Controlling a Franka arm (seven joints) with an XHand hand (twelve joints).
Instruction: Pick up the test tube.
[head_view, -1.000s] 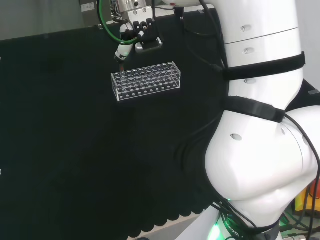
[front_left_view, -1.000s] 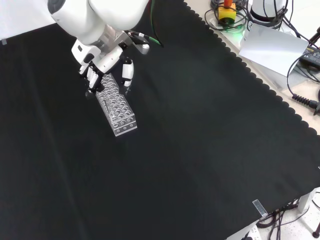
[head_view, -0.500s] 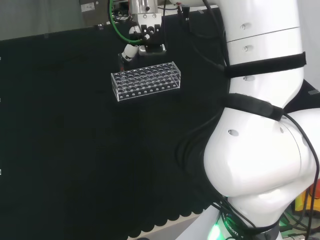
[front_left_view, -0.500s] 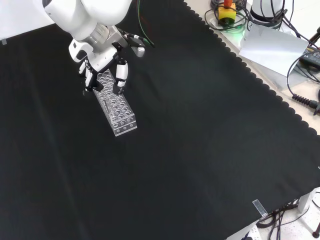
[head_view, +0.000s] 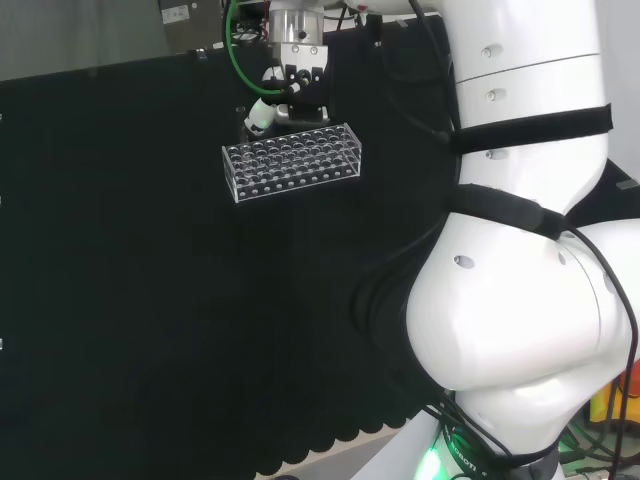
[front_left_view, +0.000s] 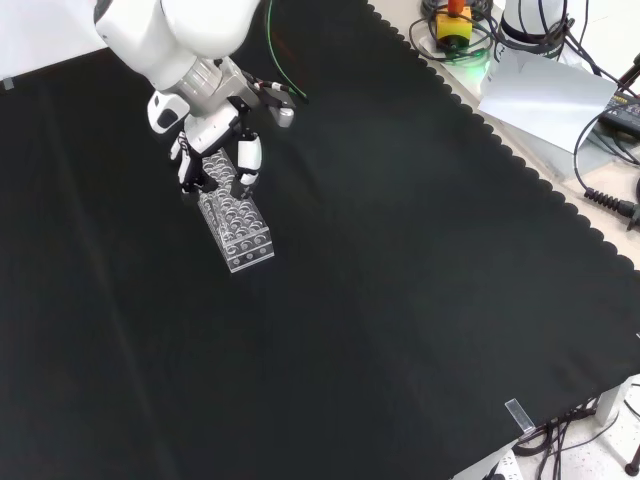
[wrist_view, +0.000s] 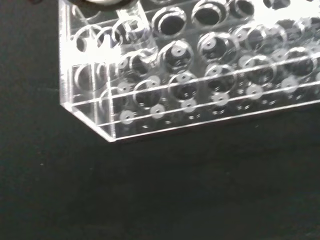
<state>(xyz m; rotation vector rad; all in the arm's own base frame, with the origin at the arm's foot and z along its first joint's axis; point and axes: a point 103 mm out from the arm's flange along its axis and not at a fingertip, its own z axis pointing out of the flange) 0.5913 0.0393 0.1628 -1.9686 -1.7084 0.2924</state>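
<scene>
Clear plastic makes up the rack (head_view: 291, 160), a long block of round holes lying on the black cloth of the table (front_left_view: 400, 280). In the front view the hand (front_left_view: 215, 140) hangs over the rack's far end, its fingers (front_left_view: 247, 160) pointing down on either side of that end. Whether they grip anything I cannot tell. In the wrist view a clear tube (wrist_view: 131, 31) seems to stand in a hole near the rack's corner, though the glass is hard to make out. In the head view the hand (head_view: 285, 95) sits just behind the rack
</scene>
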